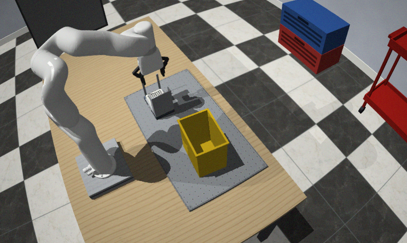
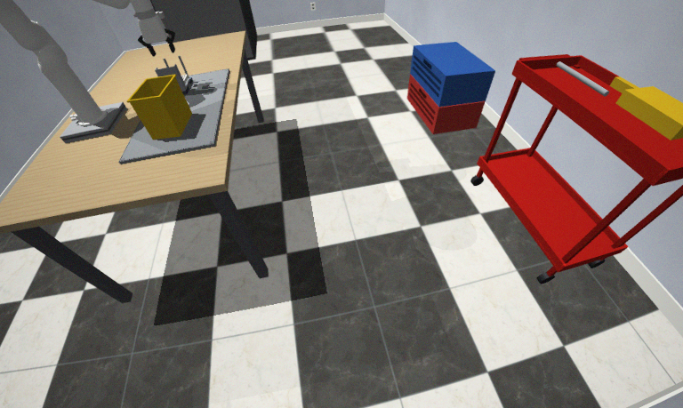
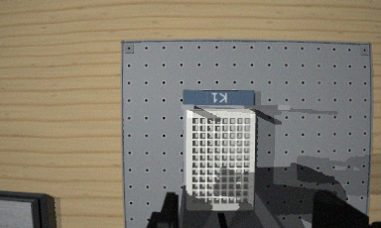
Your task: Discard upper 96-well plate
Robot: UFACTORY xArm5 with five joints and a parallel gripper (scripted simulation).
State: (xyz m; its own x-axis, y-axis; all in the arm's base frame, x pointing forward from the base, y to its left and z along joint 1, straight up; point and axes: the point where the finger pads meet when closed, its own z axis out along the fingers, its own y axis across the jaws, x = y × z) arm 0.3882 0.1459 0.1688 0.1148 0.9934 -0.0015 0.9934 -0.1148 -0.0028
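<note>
The stack rack K1 [image 1: 164, 105] [image 2: 173, 74] is a dark grey frame with thin upright posts at the far end of the grey perforated mat [image 1: 210, 180] [image 3: 149, 89]. The upper 96-well plate [image 1: 155, 94] [image 3: 220, 159] is white with a grid of wells and lies on top in the rack, just below the K1 label [image 3: 218, 96] in the wrist view. The lower plate is hidden under it. My gripper [image 1: 151, 76] [image 2: 156, 47] [image 3: 250, 215] is open and empty, hanging straight above the rack with a clear gap to the plate. The yellow bin W1 [image 1: 210, 156] [image 2: 161, 109] stands upright on the mat, nearer the front.
The arm's grey base plate [image 1: 98, 183] sits left of the mat on the wooden table [image 1: 143, 216]. A dark panel [image 1: 60, 9] stands behind the table. On the floor to the right are stacked blue and red crates [image 1: 312, 33] and a red cart [image 1: 387, 99] [image 2: 579, 147].
</note>
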